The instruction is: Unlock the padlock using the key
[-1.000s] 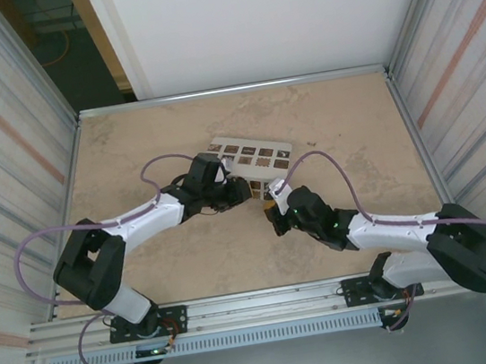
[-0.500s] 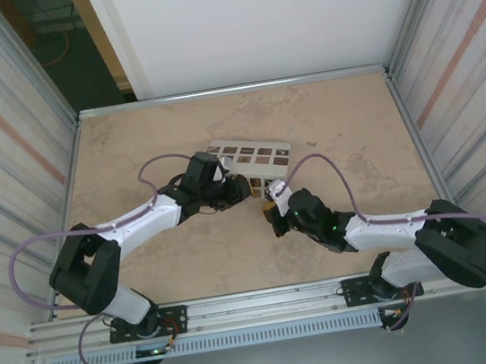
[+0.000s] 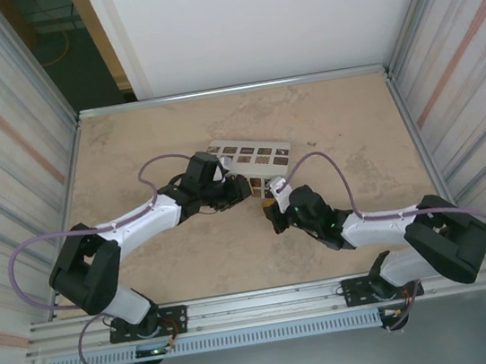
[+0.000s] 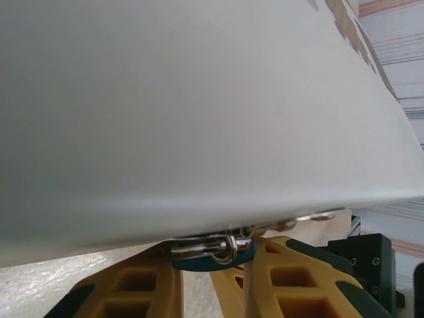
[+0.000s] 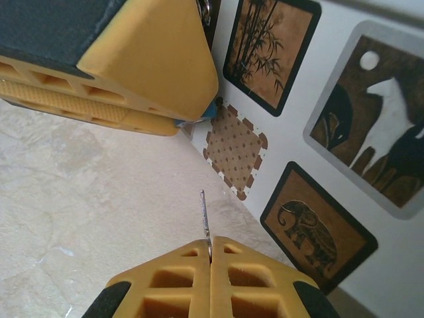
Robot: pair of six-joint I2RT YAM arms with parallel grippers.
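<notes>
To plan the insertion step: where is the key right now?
In the right wrist view, the key is pinched in the right gripper, its tip pointing at the left gripper, which holds the padlock beside the white box.

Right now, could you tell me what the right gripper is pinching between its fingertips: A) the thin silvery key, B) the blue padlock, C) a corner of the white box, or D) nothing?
A: the right gripper is shut on the key, its thin blade poking out from the fingertips; the padlock sits in the left gripper.
</notes>
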